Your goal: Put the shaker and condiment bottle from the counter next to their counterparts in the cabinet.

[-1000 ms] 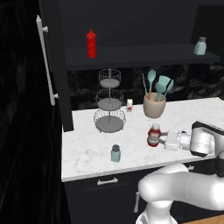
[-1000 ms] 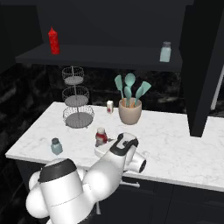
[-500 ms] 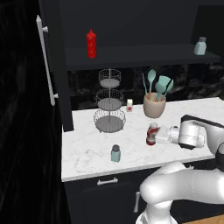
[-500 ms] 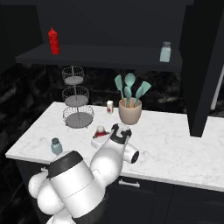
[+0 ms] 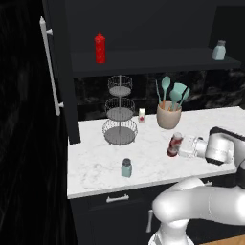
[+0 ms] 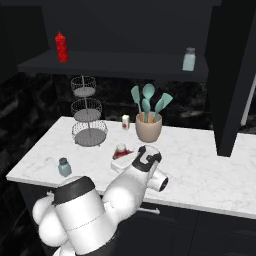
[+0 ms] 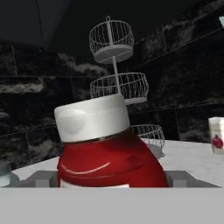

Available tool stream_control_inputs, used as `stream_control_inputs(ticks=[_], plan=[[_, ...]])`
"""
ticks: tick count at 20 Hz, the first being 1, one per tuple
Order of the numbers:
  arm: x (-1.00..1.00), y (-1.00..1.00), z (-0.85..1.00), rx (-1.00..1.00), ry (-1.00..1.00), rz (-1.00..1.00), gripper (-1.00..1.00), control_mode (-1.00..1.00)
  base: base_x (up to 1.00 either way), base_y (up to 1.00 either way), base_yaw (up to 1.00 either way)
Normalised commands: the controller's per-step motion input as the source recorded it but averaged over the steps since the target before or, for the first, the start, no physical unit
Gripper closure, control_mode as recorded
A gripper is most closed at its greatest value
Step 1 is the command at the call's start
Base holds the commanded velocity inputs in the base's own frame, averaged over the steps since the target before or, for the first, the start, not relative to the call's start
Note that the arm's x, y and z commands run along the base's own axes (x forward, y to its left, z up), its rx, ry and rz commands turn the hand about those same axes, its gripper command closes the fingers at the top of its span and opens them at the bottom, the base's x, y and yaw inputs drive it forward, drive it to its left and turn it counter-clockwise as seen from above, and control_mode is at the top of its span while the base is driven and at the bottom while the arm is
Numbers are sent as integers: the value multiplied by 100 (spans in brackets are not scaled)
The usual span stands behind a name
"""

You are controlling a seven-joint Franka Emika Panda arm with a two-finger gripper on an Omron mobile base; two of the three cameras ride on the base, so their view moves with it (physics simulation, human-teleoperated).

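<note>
The condiment bottle leans tilted on the counter, right of the middle. In the hand view the condiment bottle stands very close, red with a pale cap. My gripper reaches in level from the right, its fingers lying against both sides of the bottle. The shaker stands alone near the counter's front edge. In the cabinet, a slim red squeeze bottle sits at the shelf's left and a second shaker at its right.
A three-tier wire stand rises behind the bottle. A beige crock of teal utensils and a small white jar stand by the back wall. The open cabinet door with its silver bar handle hangs at the left.
My hand has stayed about where it was, its fingers still at the condiment bottle, which now leans. The fingers have drawn in a little.
</note>
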Motion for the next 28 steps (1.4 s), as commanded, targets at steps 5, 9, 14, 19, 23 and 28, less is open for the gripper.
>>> stream_control_inputs(ticks=[5, 9, 14, 19, 23, 28], plan=[[-38, -30, 100, 0, -6, -19, 100, -100, 0, 0, 0], [0, -3, 100, 3, 39, -7, 100, -100, 0, 0, 0], [-2, 0, 100, 8, 57, -1, 100, -100, 0, 0, 0], [-26, 0, 100, 16, 51, -5, 100, -100, 0, 0, 0], [-68, -7, 100, 21, 21, -6, 100, -100, 0, 0, 0], [-42, 3, 99, 7, -2, -6, 100, -100, 0, 0, 0]])
